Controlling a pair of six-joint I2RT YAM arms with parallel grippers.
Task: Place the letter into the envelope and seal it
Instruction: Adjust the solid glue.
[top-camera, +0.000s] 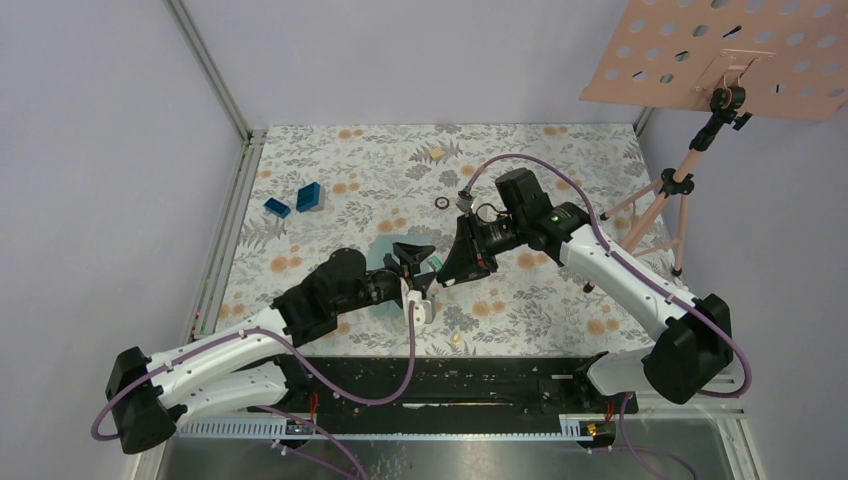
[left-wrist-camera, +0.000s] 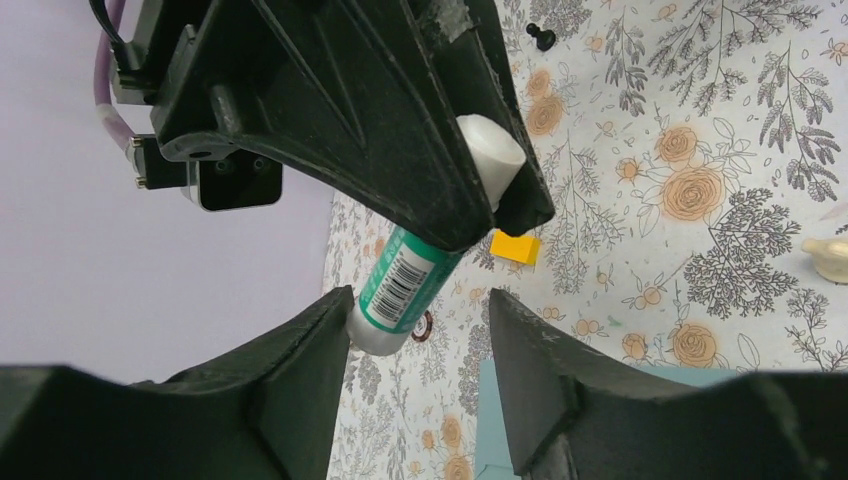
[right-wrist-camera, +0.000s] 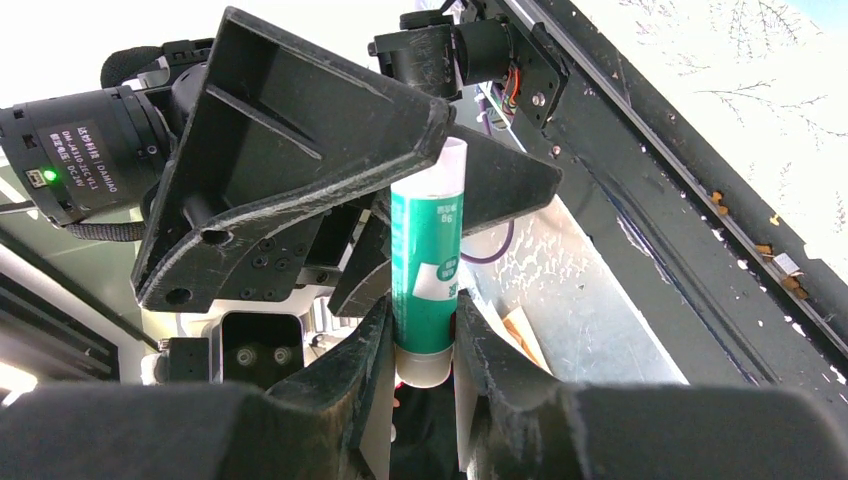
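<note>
A green glue stick (right-wrist-camera: 427, 250) hangs in the air between my two grippers. My right gripper (right-wrist-camera: 425, 345) is shut on its near pale end. My left gripper (left-wrist-camera: 415, 335) stands open at the stick's other end (left-wrist-camera: 380, 325), whose white tip lies against the inner side of the left finger (left-wrist-camera: 300, 390); the right finger is apart from it. In the top view the grippers meet above the mat, left (top-camera: 420, 265) and right (top-camera: 455, 270). The teal envelope (top-camera: 384, 262) lies flat under the left arm, and its edge (left-wrist-camera: 492, 420) shows below. The letter is hidden.
Two blue blocks (top-camera: 310, 195) lie at the mat's back left. A small ring (top-camera: 441, 203) and a yellow block (left-wrist-camera: 515, 247) sit further back, and a cream piece (left-wrist-camera: 828, 255) at the front, near the middle. A pink perforated board (top-camera: 730, 55) on a tripod stands at the back right.
</note>
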